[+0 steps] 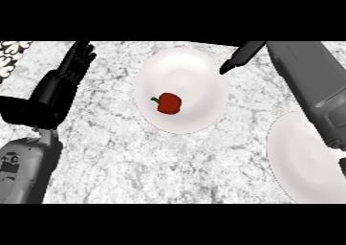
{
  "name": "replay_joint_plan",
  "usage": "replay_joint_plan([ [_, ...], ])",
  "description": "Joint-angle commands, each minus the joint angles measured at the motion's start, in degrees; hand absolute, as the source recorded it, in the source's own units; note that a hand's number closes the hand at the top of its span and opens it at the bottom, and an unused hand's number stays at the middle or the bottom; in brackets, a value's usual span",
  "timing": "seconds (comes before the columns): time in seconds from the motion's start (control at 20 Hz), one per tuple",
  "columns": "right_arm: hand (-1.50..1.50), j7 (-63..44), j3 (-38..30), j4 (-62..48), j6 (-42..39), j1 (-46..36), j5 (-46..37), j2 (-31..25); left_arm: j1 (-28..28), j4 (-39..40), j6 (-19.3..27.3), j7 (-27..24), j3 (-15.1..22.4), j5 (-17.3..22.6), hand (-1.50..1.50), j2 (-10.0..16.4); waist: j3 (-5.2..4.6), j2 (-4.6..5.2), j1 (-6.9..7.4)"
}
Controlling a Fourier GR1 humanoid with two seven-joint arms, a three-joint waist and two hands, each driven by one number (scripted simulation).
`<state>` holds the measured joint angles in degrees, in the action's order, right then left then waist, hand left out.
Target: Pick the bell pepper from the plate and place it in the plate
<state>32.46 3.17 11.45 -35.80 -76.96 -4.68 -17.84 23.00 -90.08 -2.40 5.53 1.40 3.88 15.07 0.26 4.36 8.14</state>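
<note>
A small red bell pepper (169, 103) with a green stem lies a little left of the middle of a white plate (190, 67) at the counter's centre. A second white plate (299, 167) sits at the lower right, partly under my right forearm. My right hand (239, 56) hangs over the first plate's upper right rim. Only a straight black finger of it shows, pointing down-left; the rest is cut off by the view's top. It is apart from the pepper. My left hand (63, 81) rests open at the left, fingers up, holding nothing.
The counter top (155, 167) is grey-white marble. A black-and-white patterned surface (6, 60) shows at the far upper left corner. My right forearm (317, 91) crosses the right side of the view above the second plate.
</note>
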Motion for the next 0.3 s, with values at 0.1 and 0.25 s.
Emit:
replay_joint_plan([
  [0.1, -1.50, 6.42, 0.51, 0.99, -7.45, 1.40, -0.31, -2.98, 1.27, -0.36, -0.62, 0.65, -0.37, 0.28, 0.00, 0.73, 0.11, 0.43, 1.08],
  [0.25, -1.50, 7.25, 0.26, 1.93, -5.03, 1.73, -0.13, -3.69, -0.06, -0.13, -0.73, -0.49, 0.79, -0.13, 0.00, -0.25, 0.05, 0.48, 1.40],
])
